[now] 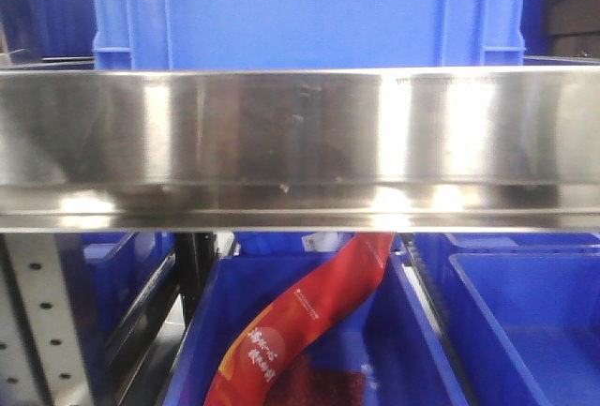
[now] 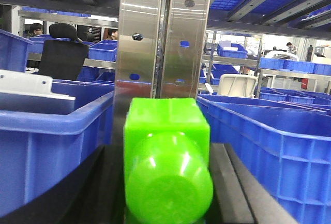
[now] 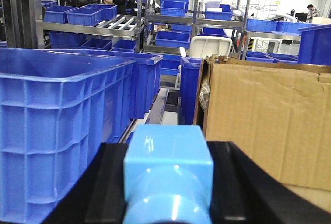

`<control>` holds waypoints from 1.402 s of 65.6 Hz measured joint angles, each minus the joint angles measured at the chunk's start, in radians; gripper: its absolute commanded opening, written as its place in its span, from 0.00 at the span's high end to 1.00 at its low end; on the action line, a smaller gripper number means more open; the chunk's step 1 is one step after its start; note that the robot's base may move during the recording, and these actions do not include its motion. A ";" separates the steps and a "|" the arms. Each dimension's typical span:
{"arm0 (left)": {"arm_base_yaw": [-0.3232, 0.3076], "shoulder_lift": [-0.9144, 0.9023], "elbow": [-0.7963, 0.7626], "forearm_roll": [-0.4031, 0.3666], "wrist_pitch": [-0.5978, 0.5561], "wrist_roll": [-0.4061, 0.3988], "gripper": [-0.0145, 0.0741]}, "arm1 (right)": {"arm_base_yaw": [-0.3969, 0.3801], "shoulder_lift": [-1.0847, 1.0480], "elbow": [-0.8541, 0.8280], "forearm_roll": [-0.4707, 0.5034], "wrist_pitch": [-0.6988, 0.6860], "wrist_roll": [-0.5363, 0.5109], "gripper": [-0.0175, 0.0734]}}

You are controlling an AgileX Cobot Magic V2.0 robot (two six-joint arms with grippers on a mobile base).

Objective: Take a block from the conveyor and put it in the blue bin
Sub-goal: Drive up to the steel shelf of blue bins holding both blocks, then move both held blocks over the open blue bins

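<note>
In the left wrist view my left gripper [image 2: 168, 198] is shut on a bright green block [image 2: 166, 151] with a round stud facing the camera; its black fingers [image 2: 235, 182] press both sides. In the right wrist view my right gripper [image 3: 168, 203] is shut on a light blue block [image 3: 168, 164] between black fingers [image 3: 103, 182]. A large blue bin [image 3: 57, 110] stands just left of the right gripper. Blue bins flank the left gripper on the left [image 2: 51, 131] and on the right [image 2: 274, 141]. The conveyor is out of view. Neither gripper shows in the front view.
A steel upright post [image 2: 163, 38] stands straight ahead of the left gripper. A cardboard box [image 3: 269, 120] is close on the right of the right gripper. In the front view a steel shelf beam [image 1: 300, 143] spans the frame. Below it is a blue bin [image 1: 412, 350] holding a red packet [image 1: 309, 322].
</note>
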 measured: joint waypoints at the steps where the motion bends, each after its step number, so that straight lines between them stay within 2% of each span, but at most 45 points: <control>1: 0.000 0.000 0.000 0.000 0.000 0.000 0.96 | 0.000 0.000 0.000 0.000 0.000 0.000 0.98; 47: 0.000 0.000 0.000 0.000 0.000 0.000 0.96 | 0.000 0.000 0.000 0.000 0.000 0.000 0.98; 78: 0.000 0.000 0.000 0.000 -0.036 0.000 0.96 | 0.000 0.000 0.000 0.000 -0.091 0.000 0.98; 85: 0.000 0.020 -0.019 0.000 0.013 0.000 0.96 | 0.000 0.000 -0.022 -0.009 -0.071 0.000 0.98; 92: -0.031 0.089 -0.075 0.000 0.087 0.000 0.96 | 0.013 0.028 -0.080 -0.015 -0.057 0.000 0.98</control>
